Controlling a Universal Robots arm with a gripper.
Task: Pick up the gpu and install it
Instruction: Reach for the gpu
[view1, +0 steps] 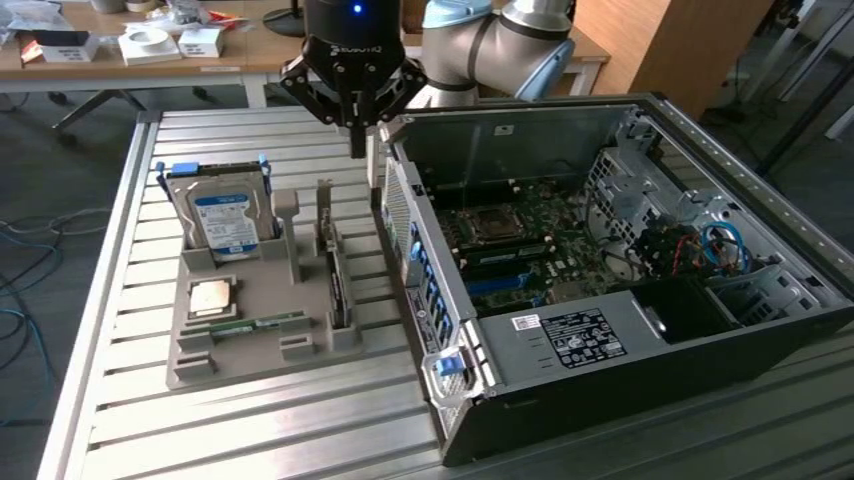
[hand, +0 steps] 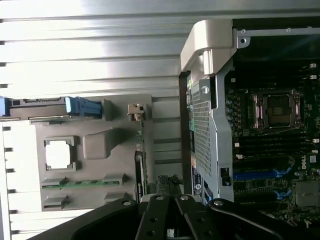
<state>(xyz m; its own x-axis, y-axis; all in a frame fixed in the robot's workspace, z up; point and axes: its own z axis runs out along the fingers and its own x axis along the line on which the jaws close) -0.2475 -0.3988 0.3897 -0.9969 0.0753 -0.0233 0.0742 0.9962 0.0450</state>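
Exterior view, read from its left to its right. We note a slatted metal table (view1: 120, 260) carrying a grey parts tray (view1: 194, 370). At the tray's far end a hard drive (view1: 224, 220) stands upright in its holder. Nearer the camera a processor chip (view1: 214, 298) lies flat in a recess, and a memory stick (view1: 260, 324) lies just beside it.

On the tray's edge nearest the computer, the gpu (view1: 336, 290) stands on its long edge in a slot. Its pale metal bracket (view1: 324, 210) rises at the far end. Nothing touches it.

The gripper (view1: 360, 148) hangs above the far end of the gap between the tray and the computer case (view1: 461, 290). It is near the bracket but clear of it. We read the fingers as pressed together, pointing down, with nothing between them.

The case lies on its side with the cover off and the main board (view1: 514, 240) exposed. We see no card seated in it.

The wrist view agrees. The card shows edge-on in the tray, apart from the dark fingers, with the case's rear wall beside it.

Our judgement is that the task is at its very start. The pick is not yet made, the card is not yet carried across, and the install is wholly left to do.
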